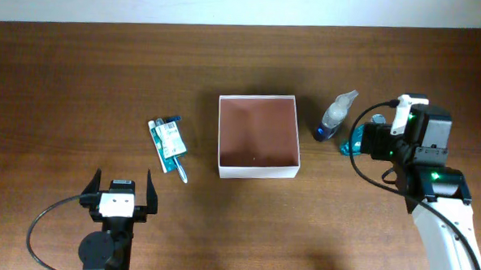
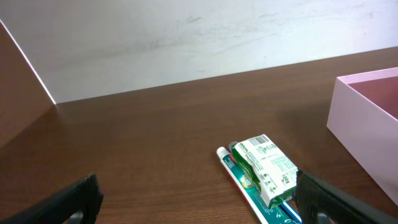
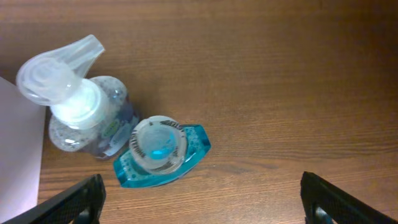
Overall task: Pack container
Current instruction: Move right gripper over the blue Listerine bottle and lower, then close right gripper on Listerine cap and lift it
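Two grippers, both spread wide, nothing held. Left gripper [image 1: 123, 179] near front edge, toothpaste pack [image 1: 168, 144] beyond it. Right gripper [image 3: 200, 186] over teal bottle [image 3: 163, 154] beside pump bottle [image 3: 81, 112], just right of container [image 1: 258, 170], mid-table.

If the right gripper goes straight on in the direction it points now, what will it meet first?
Probably the teal bottle: its cap lies between the open jaws of the right gripper, a little left of centre. The clear pump bottle stands further left, outside the line. Depth is unclear.

Matt wood-grain table [image 1: 80, 79], translucent plastic bottles [image 3: 163, 151]
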